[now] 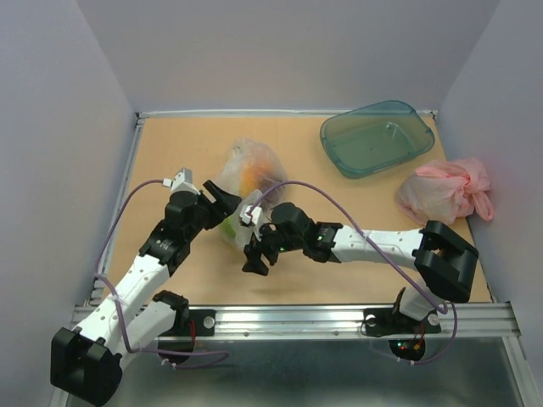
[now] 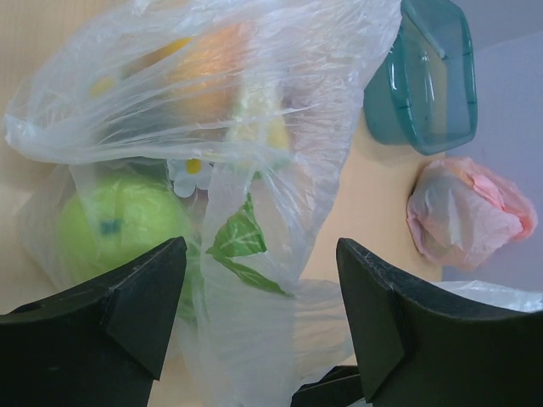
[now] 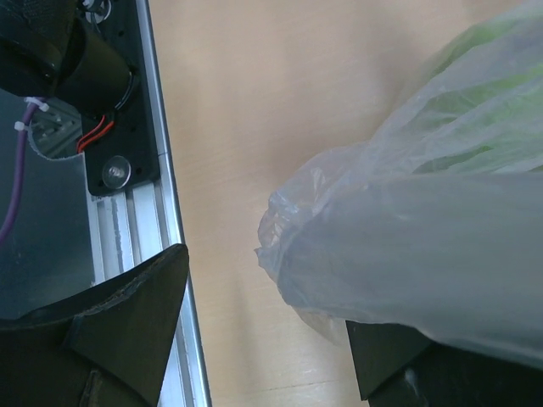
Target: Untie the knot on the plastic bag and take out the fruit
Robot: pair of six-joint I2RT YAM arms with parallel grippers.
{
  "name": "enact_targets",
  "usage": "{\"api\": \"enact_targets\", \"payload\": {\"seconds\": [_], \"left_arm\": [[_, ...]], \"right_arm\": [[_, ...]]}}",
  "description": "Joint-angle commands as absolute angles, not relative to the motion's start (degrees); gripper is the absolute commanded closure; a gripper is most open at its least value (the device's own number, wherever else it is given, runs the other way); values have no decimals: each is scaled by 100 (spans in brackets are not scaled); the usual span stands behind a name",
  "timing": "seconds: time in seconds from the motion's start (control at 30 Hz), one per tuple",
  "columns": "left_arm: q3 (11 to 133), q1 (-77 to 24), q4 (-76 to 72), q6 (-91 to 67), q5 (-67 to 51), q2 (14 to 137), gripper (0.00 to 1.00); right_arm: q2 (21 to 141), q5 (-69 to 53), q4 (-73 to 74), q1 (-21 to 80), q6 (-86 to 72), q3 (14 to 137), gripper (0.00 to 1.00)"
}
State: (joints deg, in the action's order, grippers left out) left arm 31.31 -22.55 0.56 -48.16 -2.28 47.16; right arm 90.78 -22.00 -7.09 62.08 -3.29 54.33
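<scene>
Bag (image 2: 254, 127) sits between the left end effector's (image 2: 261, 264) spread fingers (image 2: 127, 314).

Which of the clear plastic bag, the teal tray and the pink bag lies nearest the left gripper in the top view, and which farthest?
1. clear plastic bag, just ahead of the left gripper.
2. teal tray, far right corner.
3. pink bag, at the right edge.

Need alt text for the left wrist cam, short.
A clear plastic bag fills most of the frame, with a green fruit low left and an orange fruit near the top inside. The left gripper is open at the bottom, a black finger either side of the bag's lower folds. A teal tray and a pink bag sit behind on the table.
</scene>
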Motion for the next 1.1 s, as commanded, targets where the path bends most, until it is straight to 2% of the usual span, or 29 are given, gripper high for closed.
{"api": "enact_targets", "payload": {"seconds": [0.0, 0.4, 0.43, 0.5, 0.53, 0.57, 0.6, 0.77, 0.87, 1.07], "left_arm": [[2901, -2294, -553, -5000, -412, 4719, 20], [2145, -2364, -1529, -5502, -852, 4948, 55], [2136, -2364, -1581, -5511, -861, 4974, 66], [2109, -2364, -1678, -5458, -879, 5010, 79], [2127, -2364, -1670, -5406, -862, 5010, 93], [2144, -2356, -1635, -5353, -835, 5001, 97], [2232, -2364, -1478, -5239, -704, 4984, 100], [2583, -2364, -704, -4712, -53, 4817, 100], [2698, -2364, -343, -4483, 491, 4676, 100], [2707, -2364, -9, -4290, 905, 4439, 100]], "right_arm": [[9114, -2083, -914, 6328, -325, 5388, 25], [9053, -1758, -897, 6328, -246, 5405, 25], [9053, -1758, -896, 6328, -255, 5414, 25], [8992, -1670, -896, 6328, -264, 5405, 25], [8930, -1618, -905, 6337, -246, 5379, 25], [8860, -1565, -905, 6346, -246, 5353, 25], [8677, -1399, -905, 6346, -229, 5326, 25], [7929, -442, -642, 6346, -123, 5247, 23], [7569, -115, -204, 6346, -62, 5528, 21], [7453, 1552, 378, 6337, 263, 6380, 17]]}}
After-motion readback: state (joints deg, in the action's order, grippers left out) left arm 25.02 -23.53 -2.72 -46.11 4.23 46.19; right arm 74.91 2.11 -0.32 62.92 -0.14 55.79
